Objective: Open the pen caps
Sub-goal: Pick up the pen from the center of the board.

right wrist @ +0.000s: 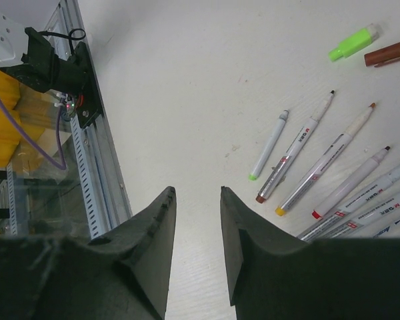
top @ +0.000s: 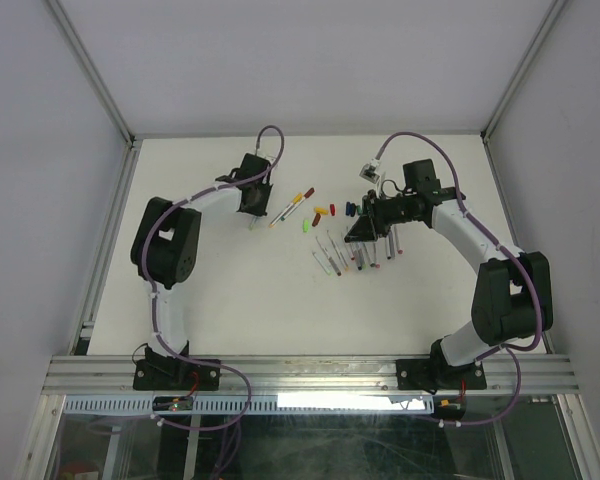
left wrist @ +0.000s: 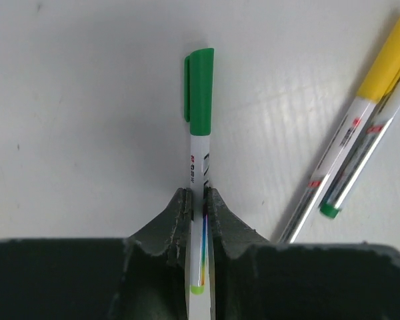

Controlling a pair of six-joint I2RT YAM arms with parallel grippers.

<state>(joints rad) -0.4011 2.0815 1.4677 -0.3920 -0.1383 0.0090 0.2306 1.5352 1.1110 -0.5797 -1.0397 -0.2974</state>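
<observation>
My left gripper (left wrist: 199, 195) is shut on the white barrel of a pen (left wrist: 198, 167). The pen's green cap (left wrist: 200, 90) is still on and sticks out past the fingertips, just over the table. In the top view this gripper (top: 252, 214) is at the back left of the table. My right gripper (right wrist: 197, 193) stands open with only bare table between its fingers. It hangs over a row of several uncapped pens (right wrist: 297, 148). A loose green cap (right wrist: 352, 43) and a dark red cap (right wrist: 389, 52) lie beyond them.
Two more pens lie right of the held one, one of them capped in yellow (left wrist: 387, 63). Several loose caps (top: 323, 211) sit mid-table. The aluminium rail (right wrist: 93, 167) runs along the table's near edge, and grey walls close in the sides.
</observation>
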